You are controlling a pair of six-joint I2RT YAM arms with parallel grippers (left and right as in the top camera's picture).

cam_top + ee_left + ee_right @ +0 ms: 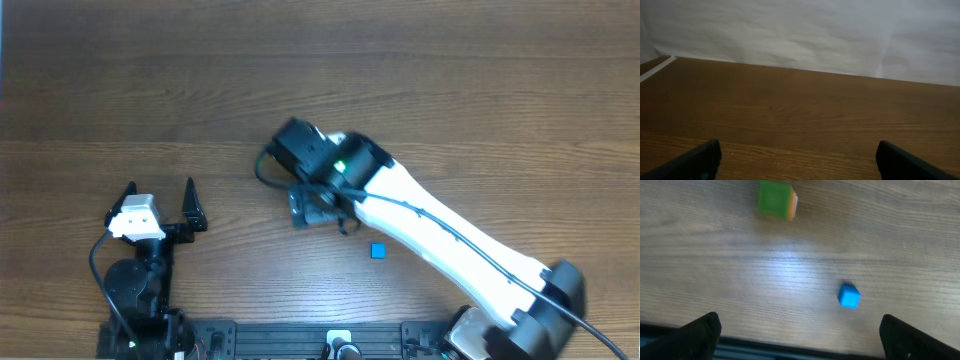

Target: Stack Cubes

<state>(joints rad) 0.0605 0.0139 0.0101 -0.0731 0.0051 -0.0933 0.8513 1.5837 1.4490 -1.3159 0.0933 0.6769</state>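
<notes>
My right pincer (800, 330), fingers apart and empty, hangs off-centre above the small blue cube (849, 296): a skewed descent may knock it aside, further from the green-topped orange block (776, 200).

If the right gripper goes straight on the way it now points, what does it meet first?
Most likely the bare table, as the open right gripper points down at it. The blue cube lies ahead within its span and could be met instead; depth is unclear.

Blue cube (849, 296), green cube (774, 199), orange cube (794, 206)
</notes>
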